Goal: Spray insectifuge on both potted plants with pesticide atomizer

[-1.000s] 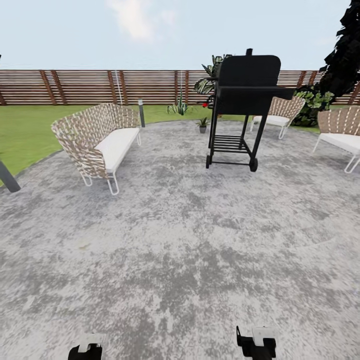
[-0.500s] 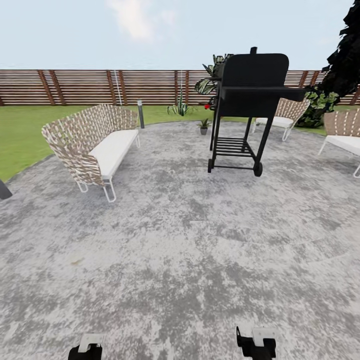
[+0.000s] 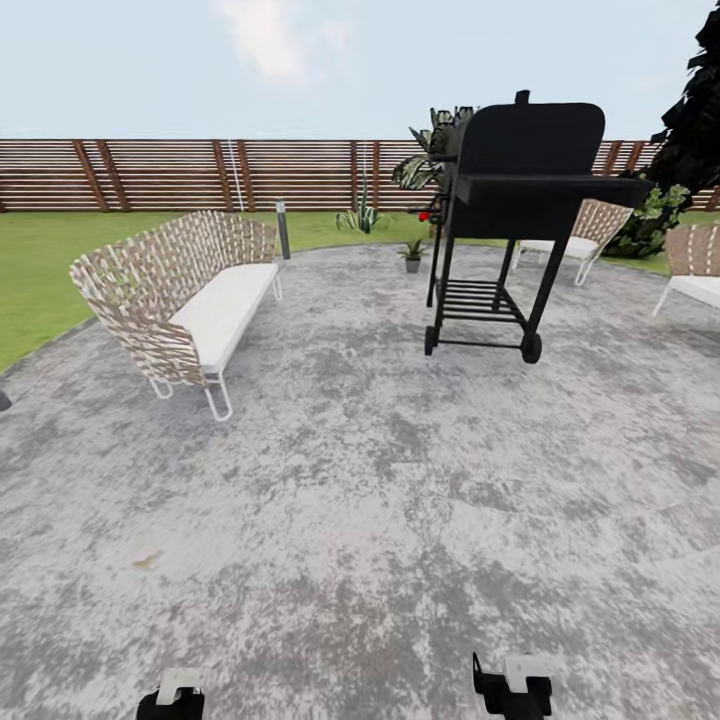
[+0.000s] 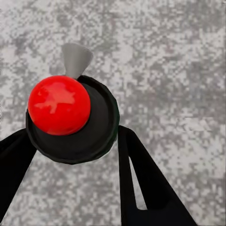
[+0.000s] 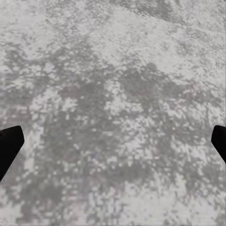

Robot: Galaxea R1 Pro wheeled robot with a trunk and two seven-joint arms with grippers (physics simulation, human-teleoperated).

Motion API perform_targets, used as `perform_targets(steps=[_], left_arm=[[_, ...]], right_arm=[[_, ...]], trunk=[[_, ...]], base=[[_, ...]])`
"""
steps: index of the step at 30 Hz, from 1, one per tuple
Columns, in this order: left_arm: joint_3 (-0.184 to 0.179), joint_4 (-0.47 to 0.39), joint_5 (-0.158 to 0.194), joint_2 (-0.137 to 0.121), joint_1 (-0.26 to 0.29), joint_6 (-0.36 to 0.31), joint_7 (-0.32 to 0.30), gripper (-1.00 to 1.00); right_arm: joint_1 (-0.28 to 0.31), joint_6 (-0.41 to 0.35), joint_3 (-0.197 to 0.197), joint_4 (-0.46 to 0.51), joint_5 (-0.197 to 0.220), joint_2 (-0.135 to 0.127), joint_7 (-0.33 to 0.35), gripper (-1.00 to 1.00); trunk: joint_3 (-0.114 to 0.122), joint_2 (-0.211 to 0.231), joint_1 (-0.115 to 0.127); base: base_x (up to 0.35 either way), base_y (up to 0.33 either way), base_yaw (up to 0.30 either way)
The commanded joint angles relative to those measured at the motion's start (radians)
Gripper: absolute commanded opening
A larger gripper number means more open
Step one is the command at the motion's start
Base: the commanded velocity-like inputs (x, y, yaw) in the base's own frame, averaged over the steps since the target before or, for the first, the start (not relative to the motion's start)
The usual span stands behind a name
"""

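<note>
Two end effectors: left end effector [image 4: 70, 155] grasping unlabelled-looking pesticide atomizer [image 4: 70, 120], right end effector [image 5: 113, 141] spread wide over patio [image 5: 113, 94]

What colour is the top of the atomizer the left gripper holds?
Red, clearest in the left wrist view: atomizer, left gripper.

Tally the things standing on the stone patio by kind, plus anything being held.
wicker seats: 3 (sofa, chair, chair)
black grill: 1
bollard lamp, at the patio edge: 1
small potted plant: 1
pesticide atomizer, held: 1
Total: 7
</note>
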State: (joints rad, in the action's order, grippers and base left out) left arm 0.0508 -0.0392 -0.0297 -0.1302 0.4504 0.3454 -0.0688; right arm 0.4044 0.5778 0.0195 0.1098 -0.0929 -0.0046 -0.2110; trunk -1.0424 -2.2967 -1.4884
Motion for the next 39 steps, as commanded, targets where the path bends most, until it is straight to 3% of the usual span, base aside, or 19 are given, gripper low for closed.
perform_targets(steps=[1,39], left_arm=[[0.006,0.001,-0.003,0.0,0.001,0.003,-0.005,-1.0],[0.006,0.002,-0.003,0.0,0.001,0.003,-0.005,-1.0]], right_arm=[[0.001,0.0,0.002,-0.001,-0.01,0.0,-0.01,1.0],[0.001,0.0,0.002,-0.001,-0.01,0.0,-0.01,1.0]], trunk=[[-0.001,0.0,0.0],[-0.001,0.0,0.0]], base=[[0.336,0.077,0.0],[0.336,0.076,0.0]])
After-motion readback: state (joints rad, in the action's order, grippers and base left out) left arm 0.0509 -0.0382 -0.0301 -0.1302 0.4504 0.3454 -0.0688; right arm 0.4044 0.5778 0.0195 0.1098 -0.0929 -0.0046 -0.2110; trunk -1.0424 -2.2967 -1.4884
